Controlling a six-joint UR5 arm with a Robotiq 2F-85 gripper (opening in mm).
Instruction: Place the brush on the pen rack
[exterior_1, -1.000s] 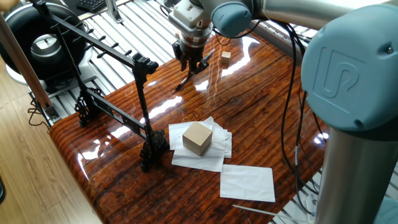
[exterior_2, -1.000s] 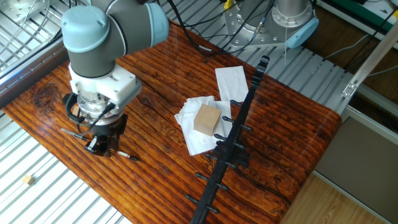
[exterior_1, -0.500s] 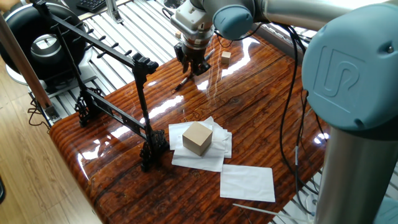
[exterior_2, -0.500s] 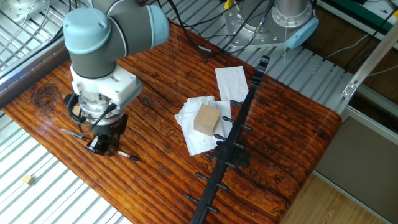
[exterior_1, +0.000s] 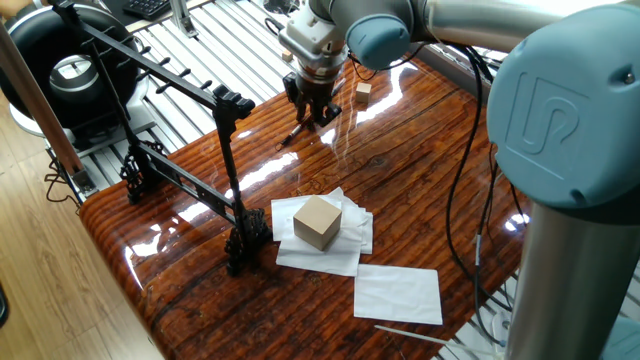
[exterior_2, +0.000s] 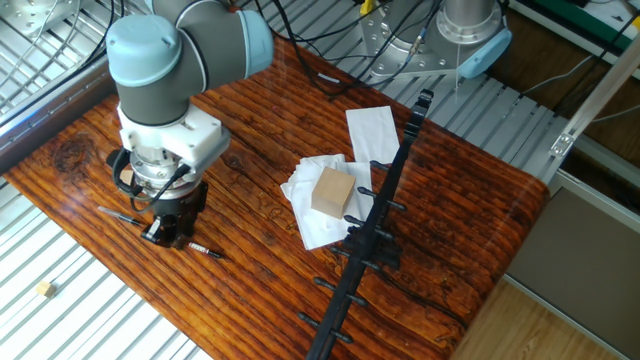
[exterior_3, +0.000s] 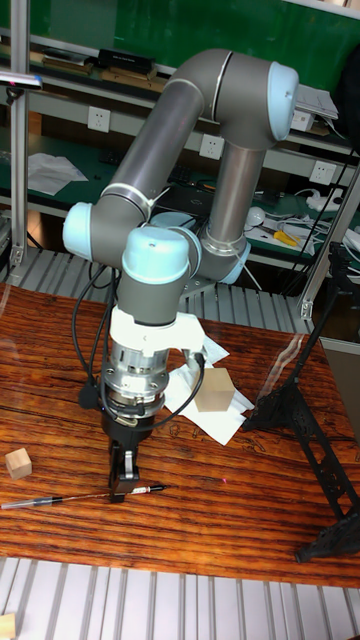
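— Changed since before?
— Gripper shifted slightly toward 12 o'clock, down over brush lying on table. Finger gap: partly open.
— Rack?
— Unmoved, at 3 o'clock.

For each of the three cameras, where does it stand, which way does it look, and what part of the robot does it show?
One fixed view: high at the arm's base side, looking across the table; big arm link near, gripper far, rack left.
Other fixed view: high at the opposite side, looking down; wrist and gripper left.
Tall fixed view: above the table edge, looking obliquely down; whole arm over the brush.
All share the large cube on paper.
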